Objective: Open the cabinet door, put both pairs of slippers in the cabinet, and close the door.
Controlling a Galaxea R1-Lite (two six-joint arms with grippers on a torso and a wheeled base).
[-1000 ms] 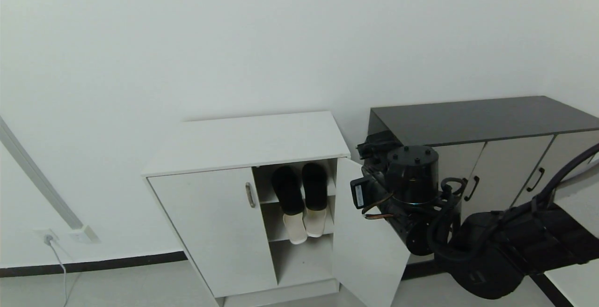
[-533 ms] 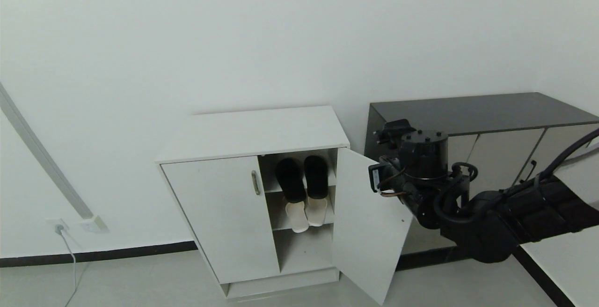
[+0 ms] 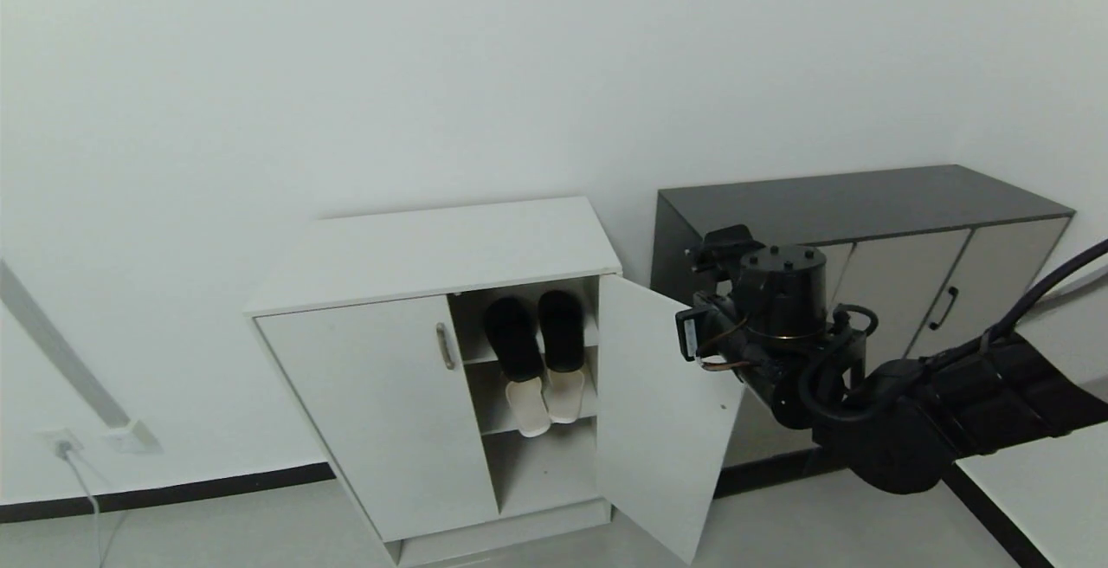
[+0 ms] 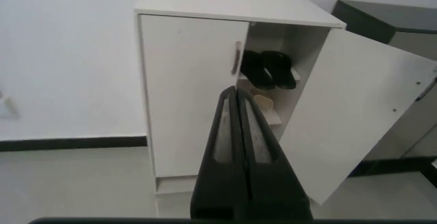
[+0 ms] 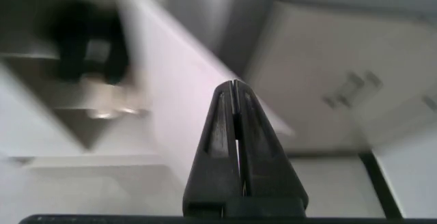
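- Cabinet (image 3: 433,248) status: the right door (image 3: 666,429) is swung wide open, and the left door (image 3: 381,412) is shut, with a metal handle (image 3: 444,345) at its inner edge.
- Black slippers (image 3: 535,334) are stored inside the cabinet on the top shelf, side by side behind the open half, with their ends overhanging the shelf front.
- Pale slippers (image 3: 545,399) are stored on the cabinet shelf directly below the black pair, also side by side.
- Right gripper (image 5: 235,86): the fingers are pressed together and nothing is held. The arm is positioned off the cabinet's right side, close to the inner face of the open door. Contact with the door cannot be told.
- Left gripper (image 4: 237,93): the fingers are closed flush and nothing is gripped. It is held in front of the cabinet, well apart from it, roughly in line with the left door's inner edge.
- Dark-topped sideboard (image 3: 848,196) is placed just right of the cabinet against the same wall, with its doors shut.
- Wall socket (image 3: 61,442) with a cable plugged in is seen low on the wall, left of the cabinet.
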